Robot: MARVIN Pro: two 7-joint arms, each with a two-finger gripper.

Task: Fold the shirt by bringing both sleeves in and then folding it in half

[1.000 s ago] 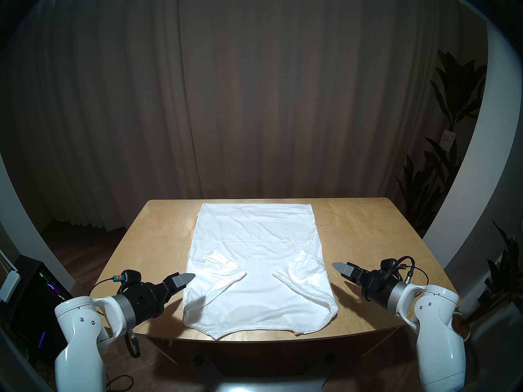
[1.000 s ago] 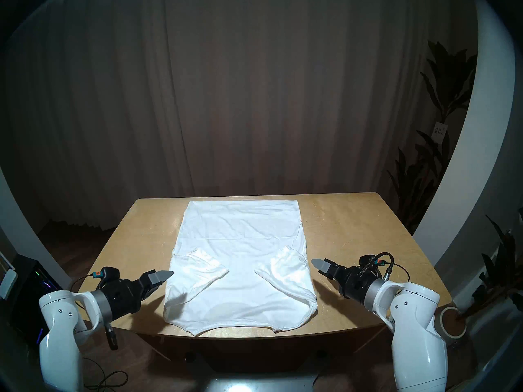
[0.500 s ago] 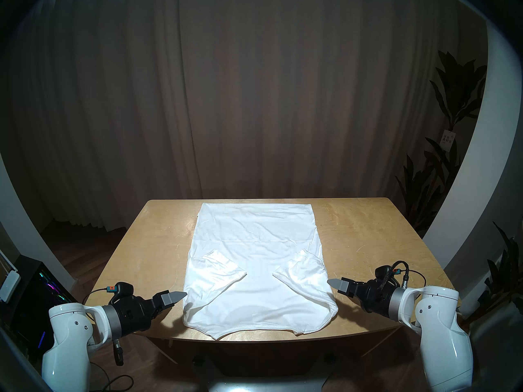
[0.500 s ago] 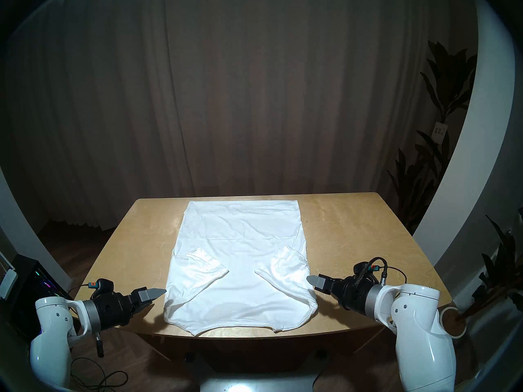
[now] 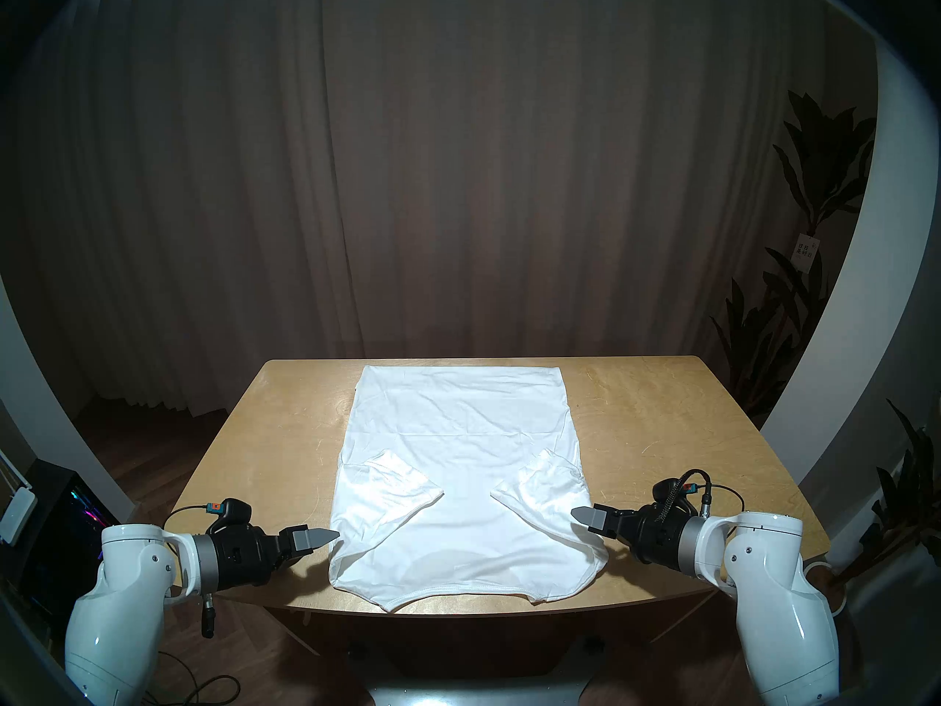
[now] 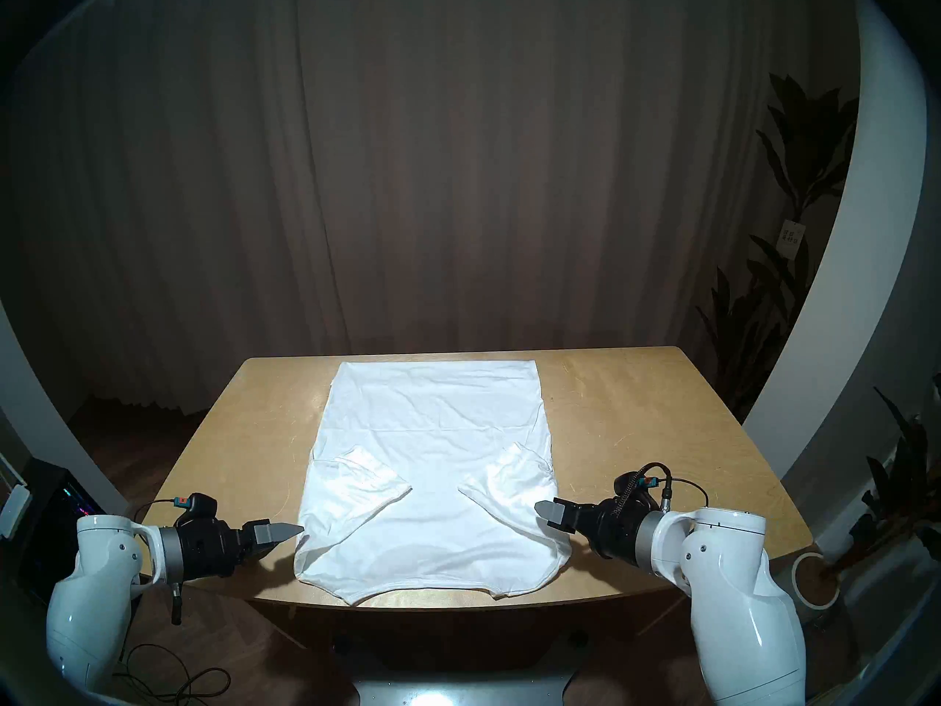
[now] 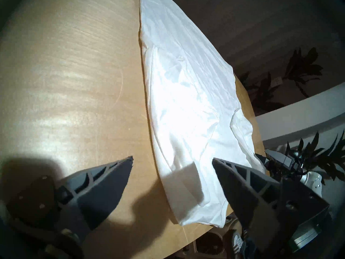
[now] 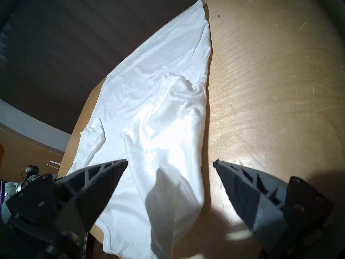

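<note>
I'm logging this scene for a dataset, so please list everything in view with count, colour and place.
shirt: one, white, flat on the table's middle, collar end toward the robot.
sleeves: two, white, both folded in over the shirt's body.
table: one, light wood, in front of the robot.
curtain: one, brown, behind the table.
plants: dark-leaved, far right.
left gripper: one, grey, open, at the shirt's left shoulder edge.
right gripper: one, grey, open, at the right shoulder edge.

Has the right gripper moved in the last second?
Yes. The right gripper has come down and inward: earlier beside the shirt, its tip now overlaps the shirt's near right edge.
</note>
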